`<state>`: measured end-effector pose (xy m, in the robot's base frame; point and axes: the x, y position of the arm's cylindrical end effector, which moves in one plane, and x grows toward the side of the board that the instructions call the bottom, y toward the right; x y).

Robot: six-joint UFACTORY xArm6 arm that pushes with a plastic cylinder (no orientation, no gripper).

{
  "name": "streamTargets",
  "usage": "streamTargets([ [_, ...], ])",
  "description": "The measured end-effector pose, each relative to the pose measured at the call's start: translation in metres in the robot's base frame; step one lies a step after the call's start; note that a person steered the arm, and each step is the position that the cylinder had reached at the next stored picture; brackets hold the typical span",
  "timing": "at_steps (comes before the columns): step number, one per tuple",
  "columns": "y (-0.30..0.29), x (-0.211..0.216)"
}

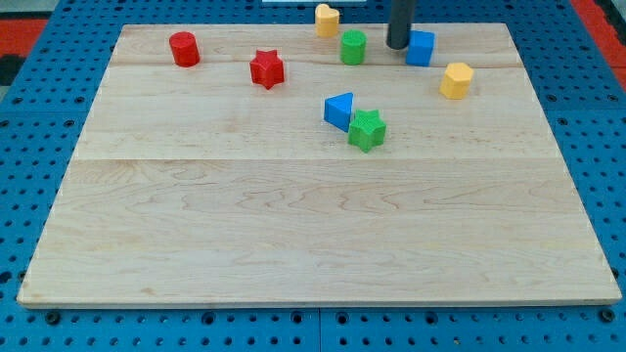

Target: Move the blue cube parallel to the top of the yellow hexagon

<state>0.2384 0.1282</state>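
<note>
My tip [398, 46] touches the blue cube [421, 48] on its left, near the tabletop's [293, 244] top; no gripper fitted. The cube sits up-left of the yellow hexagon [455, 80]. Next, I'd judge, a small rightward nudge.

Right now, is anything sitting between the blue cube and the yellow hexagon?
No. In the camera view, only bare board separates the blue cube and the yellow hexagon.

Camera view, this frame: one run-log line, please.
my tip: touching left side of blue cube | blue cube: up-left of yellow hexagon, apart | green cylinder: left of tip | status: push ongoing
</note>
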Motion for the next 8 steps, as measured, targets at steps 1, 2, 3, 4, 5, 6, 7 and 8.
streamTargets([
  [1,0.014,0.015],
  [2,0.014,0.023],
  [3,0.024,0.040],
  [4,0.028,0.050],
  [5,0.041,0.050],
  [6,0.067,0.053],
  [7,0.068,0.068],
  [8,0.068,0.062],
])
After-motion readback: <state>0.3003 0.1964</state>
